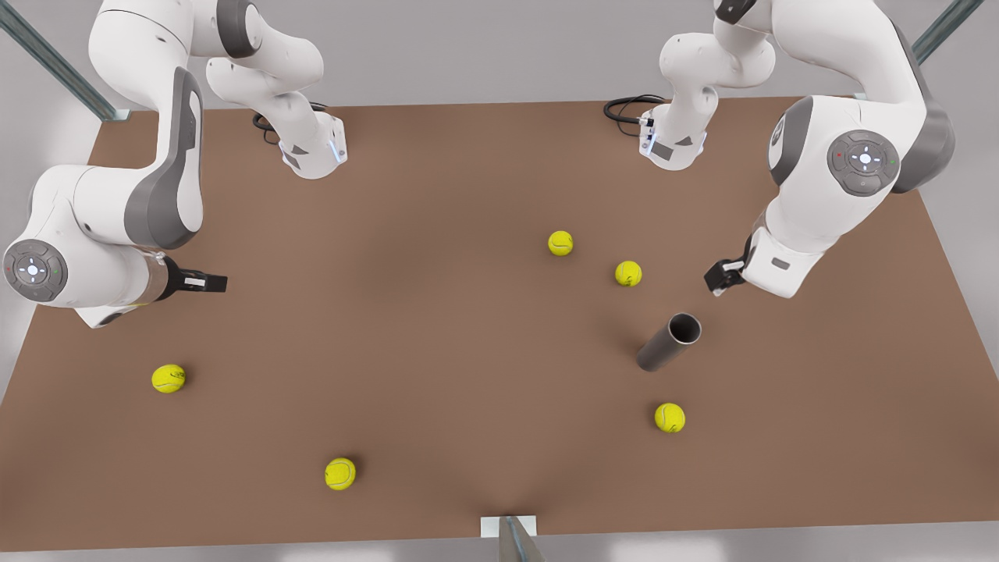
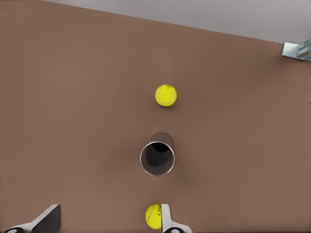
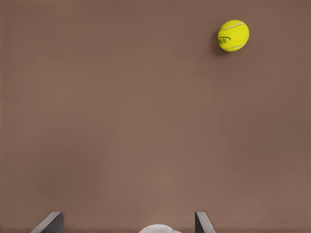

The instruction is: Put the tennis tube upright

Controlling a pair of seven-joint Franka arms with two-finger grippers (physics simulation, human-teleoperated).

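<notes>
The tennis tube (image 1: pixel 668 343) is a grey cylinder on the brown table at the front view's right. It stands on end, its silvery rim and dark hollow facing up. The left wrist view looks almost straight down into the tube (image 2: pixel 157 158). My left gripper (image 1: pixel 722 277) hangs a little behind and to the right of it in the front view, apart from it. That left gripper (image 2: pixel 108 224) is open and holds nothing. My right gripper (image 1: pixel 207 281) waits at the front view's left, far from the tube. This right gripper (image 3: pixel 127 224) is open and empty.
Several yellow tennis balls lie loose on the table (image 1: pixel 437 375). Two balls (image 1: pixel 560 243) (image 1: pixel 628 273) sit behind the tube and one (image 1: pixel 670 417) in front. Others (image 1: pixel 339 474) (image 1: pixel 168 378) lie at the front left. A ball (image 2: pixel 153 216) sits beside a left finger.
</notes>
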